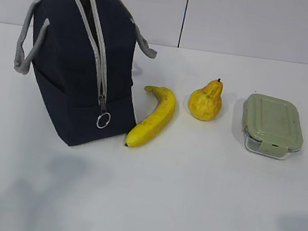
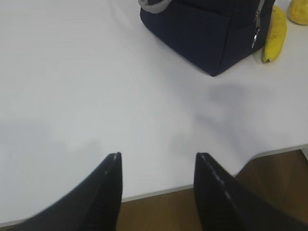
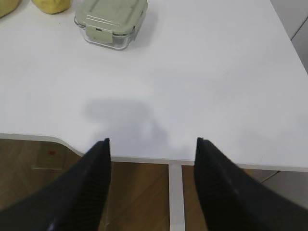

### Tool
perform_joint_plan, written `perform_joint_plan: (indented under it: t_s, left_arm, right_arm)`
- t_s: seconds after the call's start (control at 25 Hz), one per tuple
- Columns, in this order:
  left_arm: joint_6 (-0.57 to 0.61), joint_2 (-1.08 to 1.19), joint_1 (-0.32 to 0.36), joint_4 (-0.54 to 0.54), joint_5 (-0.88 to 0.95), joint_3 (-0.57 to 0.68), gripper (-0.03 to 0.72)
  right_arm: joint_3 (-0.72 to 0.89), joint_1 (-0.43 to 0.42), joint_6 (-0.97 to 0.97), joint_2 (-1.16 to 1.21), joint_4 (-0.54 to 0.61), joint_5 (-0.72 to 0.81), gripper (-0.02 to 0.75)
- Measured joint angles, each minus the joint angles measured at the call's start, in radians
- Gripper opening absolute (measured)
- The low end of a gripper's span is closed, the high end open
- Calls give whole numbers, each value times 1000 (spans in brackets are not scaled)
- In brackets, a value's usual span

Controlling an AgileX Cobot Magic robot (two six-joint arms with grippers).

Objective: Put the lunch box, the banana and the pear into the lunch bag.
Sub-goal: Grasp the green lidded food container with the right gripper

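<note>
The left wrist view's top edge is cutting off the lunch bag (image 2: 207, 33) and most of the pear (image 2: 299, 12). The right wrist view is showing only a sliver of the banana (image 3: 7, 6). The bag's inside is staying hidden.

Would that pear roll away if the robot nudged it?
Probably it would tip first: the pear stands upright on its broad base, narrow neck up. Once over, its rounded, lumpy body would likely wobble in a curve, not far. The banana alongside might stop it.
</note>
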Motion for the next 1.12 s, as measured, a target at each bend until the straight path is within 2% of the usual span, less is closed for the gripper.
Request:
perform_joint_plan:
  t_s: [1.12]
  left_arm:
    - [0,0,0,0,0,0,347]
  right_arm:
    - [0,0,0,0,0,0,463]
